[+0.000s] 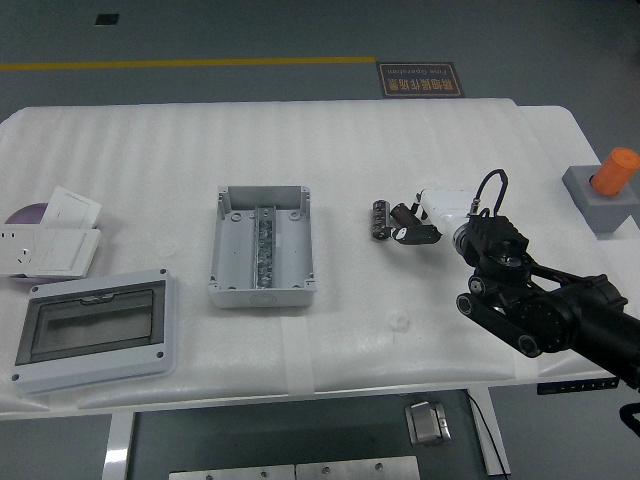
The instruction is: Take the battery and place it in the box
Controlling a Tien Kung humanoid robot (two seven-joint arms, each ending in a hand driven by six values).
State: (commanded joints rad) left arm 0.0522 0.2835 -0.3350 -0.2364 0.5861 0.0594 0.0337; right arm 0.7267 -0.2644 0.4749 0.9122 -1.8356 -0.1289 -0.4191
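Head view shows the battery (380, 220), a small dark cylinder, lying on the white table (450, 140) right of the grey box (262, 246), with the right hand (425, 218) just beside it, dark fingers (408, 222) extended toward it and not closed on it. The black right arm (545, 305) reaches in from the lower right, forearm angled up-left; the open box holds a metal rail along its middle
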